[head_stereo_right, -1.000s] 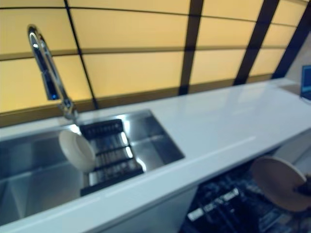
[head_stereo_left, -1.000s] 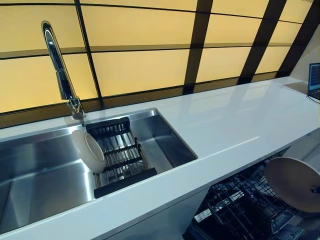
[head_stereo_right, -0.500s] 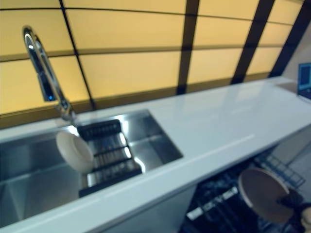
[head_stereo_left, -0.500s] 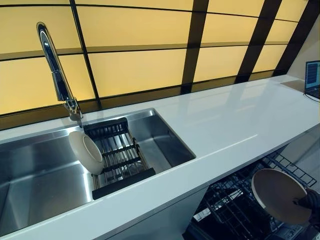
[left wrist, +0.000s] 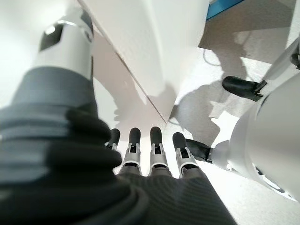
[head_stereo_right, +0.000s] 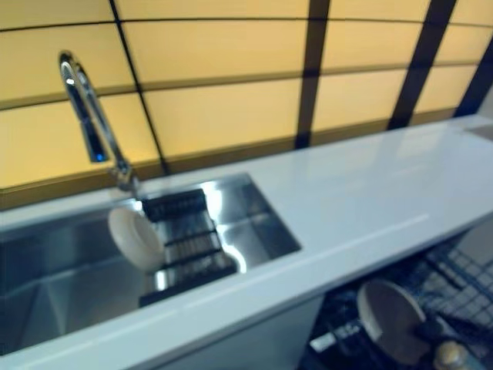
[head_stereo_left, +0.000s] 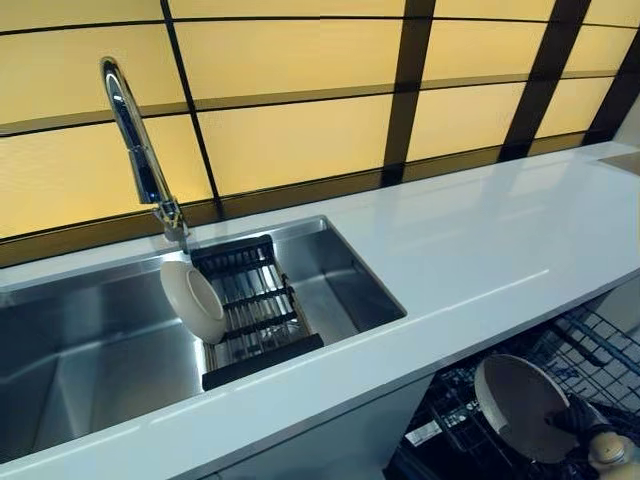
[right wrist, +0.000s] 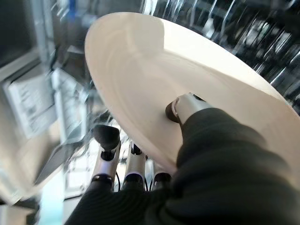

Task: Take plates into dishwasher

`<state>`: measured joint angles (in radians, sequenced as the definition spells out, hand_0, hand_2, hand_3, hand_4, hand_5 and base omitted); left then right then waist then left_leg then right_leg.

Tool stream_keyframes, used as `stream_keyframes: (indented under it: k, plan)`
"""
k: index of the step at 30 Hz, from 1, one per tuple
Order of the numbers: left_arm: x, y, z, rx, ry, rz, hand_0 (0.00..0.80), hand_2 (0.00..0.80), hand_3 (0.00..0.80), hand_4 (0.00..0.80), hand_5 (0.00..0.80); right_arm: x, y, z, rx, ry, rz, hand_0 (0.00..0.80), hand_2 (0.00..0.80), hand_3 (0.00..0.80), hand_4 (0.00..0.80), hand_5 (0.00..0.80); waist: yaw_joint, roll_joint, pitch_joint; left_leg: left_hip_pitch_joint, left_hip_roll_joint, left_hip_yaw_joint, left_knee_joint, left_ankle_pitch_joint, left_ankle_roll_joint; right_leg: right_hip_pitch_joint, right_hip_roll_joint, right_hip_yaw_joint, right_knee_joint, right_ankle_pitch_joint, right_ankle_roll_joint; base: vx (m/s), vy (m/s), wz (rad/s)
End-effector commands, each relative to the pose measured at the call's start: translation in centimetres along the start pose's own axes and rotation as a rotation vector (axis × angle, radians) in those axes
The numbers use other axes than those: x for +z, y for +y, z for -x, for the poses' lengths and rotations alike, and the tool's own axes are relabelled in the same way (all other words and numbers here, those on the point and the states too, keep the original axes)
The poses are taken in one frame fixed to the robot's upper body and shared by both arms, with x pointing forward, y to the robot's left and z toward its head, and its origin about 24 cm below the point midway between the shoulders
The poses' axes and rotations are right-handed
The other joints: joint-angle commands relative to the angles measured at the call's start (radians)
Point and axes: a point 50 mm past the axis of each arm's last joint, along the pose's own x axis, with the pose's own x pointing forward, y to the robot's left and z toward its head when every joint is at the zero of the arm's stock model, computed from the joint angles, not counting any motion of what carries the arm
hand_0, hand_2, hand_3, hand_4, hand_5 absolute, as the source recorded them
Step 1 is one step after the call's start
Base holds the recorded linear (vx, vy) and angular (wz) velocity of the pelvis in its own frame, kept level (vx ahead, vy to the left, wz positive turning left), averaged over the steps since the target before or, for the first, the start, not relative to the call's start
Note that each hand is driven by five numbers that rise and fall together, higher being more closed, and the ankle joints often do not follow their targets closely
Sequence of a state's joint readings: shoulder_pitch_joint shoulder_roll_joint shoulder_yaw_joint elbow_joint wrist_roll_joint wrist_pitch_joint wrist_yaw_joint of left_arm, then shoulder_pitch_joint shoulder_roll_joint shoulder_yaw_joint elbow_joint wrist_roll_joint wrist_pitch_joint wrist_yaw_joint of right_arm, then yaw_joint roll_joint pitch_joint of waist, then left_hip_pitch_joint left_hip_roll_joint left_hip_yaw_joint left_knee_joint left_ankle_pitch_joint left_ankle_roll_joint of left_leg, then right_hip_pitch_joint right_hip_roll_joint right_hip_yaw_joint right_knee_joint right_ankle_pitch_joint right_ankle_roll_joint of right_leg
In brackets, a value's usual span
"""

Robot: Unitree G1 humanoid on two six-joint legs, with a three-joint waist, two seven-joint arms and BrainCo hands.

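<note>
My right hand [head_stereo_left: 585, 425] is shut on a cream plate [head_stereo_left: 518, 405], thumb on its face and fingers behind it, as the right wrist view shows [right wrist: 187, 89]. It holds the plate on edge over the dark wire rack [head_stereo_left: 590, 350] of the open dishwasher, below the counter's front edge. A second cream plate [head_stereo_left: 194, 301] stands on edge in the black drying rack [head_stereo_left: 255, 315] inside the steel sink [head_stereo_left: 90, 340]. My left hand [left wrist: 150, 154] shows only in its own wrist view, low beside a white cabinet, fingers straight and empty.
A white counter [head_stereo_left: 480, 240] runs to the right of the sink. A tall chrome tap [head_stereo_left: 140, 150] rises behind the sink. Yellow wall panels with dark frames stand at the back.
My right hand has lowered the plate and moved it left, deeper over the dishwasher rack. The camera has shifted a little.
</note>
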<state>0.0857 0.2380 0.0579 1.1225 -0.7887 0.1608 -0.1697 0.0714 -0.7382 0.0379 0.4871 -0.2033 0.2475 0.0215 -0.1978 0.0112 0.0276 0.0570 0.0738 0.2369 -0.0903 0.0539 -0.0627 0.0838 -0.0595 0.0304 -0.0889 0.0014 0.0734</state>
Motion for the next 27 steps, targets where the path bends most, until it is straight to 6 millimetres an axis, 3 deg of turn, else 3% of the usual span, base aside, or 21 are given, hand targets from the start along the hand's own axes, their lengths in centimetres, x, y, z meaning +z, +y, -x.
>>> stream_keyframes:
  k: [1,13,27]
  plan:
    - [2.2,-1.1,-0.3,-0.045,-0.064,-0.03,0.0,0.0,0.0,0.0,0.0,2.4,-1.3,-1.1,-0.094,-0.044,-0.017,0.8,0.8,0.8,0.8,0.8,0.052,-0.044,-0.011,0.047,-0.024,-0.052,0.003,-0.087,0.024,-0.068,-0.015,-0.055,0.002,0.107,0.083,-0.004,0.003,0.08]
    - [2.8,-2.0,-0.4,-0.076,-0.067,-0.082,0.0,0.0,0.0,0.0,0.0,1.5,3.9,-2.1,-0.019,0.05,0.092,0.8,0.8,0.8,0.8,0.8,0.107,-0.036,0.004,0.044,-0.034,-0.089,0.003,-0.084,0.03,-0.054,-0.032,-0.086,0.002,0.104,0.083,-0.007,-0.012,0.07]
    - [2.7,-2.1,-0.5,-0.091,-0.05,-0.127,0.0,0.0,0.0,0.0,0.0,0.3,7.7,-2.1,0.08,0.175,0.044,0.8,0.8,0.8,0.8,0.8,0.148,-0.021,0.002,0.045,-0.038,-0.127,0.003,-0.077,0.025,-0.039,-0.043,-0.11,0.002,0.099,0.082,0.005,-0.001,0.09]
